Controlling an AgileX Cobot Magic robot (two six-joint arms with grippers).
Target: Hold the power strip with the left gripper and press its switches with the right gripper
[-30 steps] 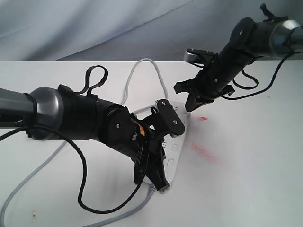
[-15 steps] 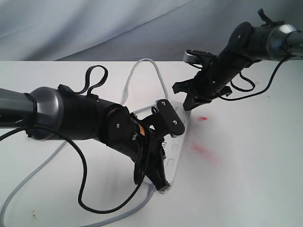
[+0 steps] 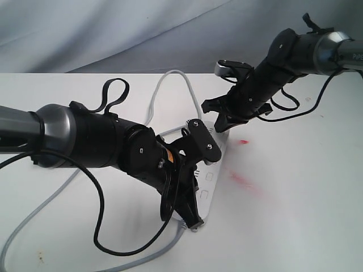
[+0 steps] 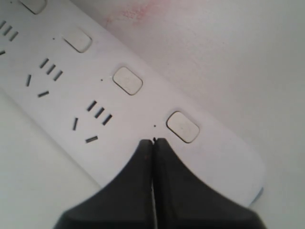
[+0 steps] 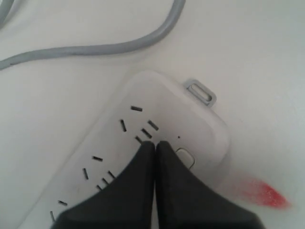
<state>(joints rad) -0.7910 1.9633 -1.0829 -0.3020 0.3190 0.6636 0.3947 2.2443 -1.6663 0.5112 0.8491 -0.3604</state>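
right tool (image 3: 220, 127) shifted left, over power strip (image 3: 210, 181)

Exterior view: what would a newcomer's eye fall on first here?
A white power strip lies aslant on the table. The left gripper is shut, tip at the strip's near end beside a button; the right gripper, also shut, points at the far end. Red smears mark the table beside it.

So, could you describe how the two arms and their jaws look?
The left arm is bulky and black, with a rounded grey segment and a small yellow-orange sticker. The right arm is slimmer, black and grey, with a silver-grey plate. Both carry looping black cables and have black jaws tapering to points.
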